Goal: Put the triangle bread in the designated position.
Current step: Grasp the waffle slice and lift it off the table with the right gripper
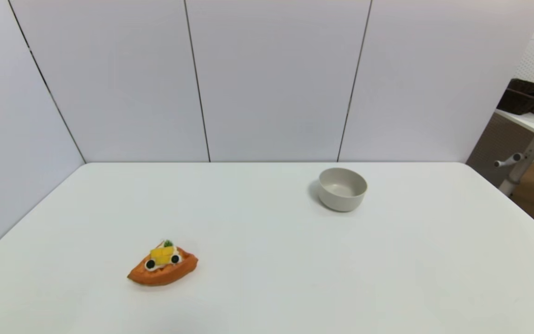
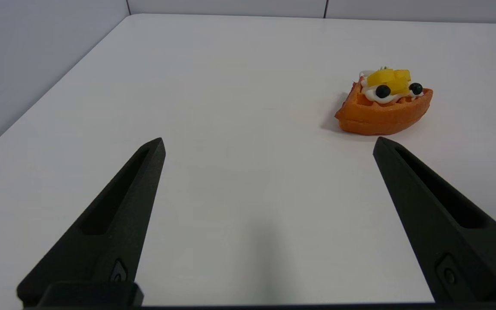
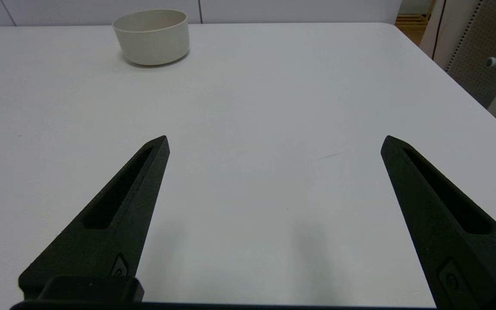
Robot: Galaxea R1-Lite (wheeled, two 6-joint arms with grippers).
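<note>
The left gripper [image 2: 268,144] hangs low over the near left part of the desk [image 1: 267,287], fingers spread wide with nothing between them; it is out of the head view and shows only through its own wrist camera. The triangle bread [image 1: 162,267] lies flat on the desk at the near left, topping upward, and in the left wrist view it [image 2: 383,105] sits just beyond the tip of one finger, off to that side and not between the two. The bowl [image 1: 342,189] stands upright toward the far right of the desk, well apart from the bread, and appears to hold nothing. The right gripper [image 3: 274,142] is likewise low over the near right part of the desk, fingers spread wide and holding nothing, with the bowl [image 3: 151,36] well ahead of it. Judged from this layout, the task is at its first step: the approach, with no grasp made. The bowl is the likely designated position, though nothing marks it as such. The next move calls for the right gripper to shift sideways and forward until the bread lies between its fingers, then descend and close across the wedge below the topping.
</note>
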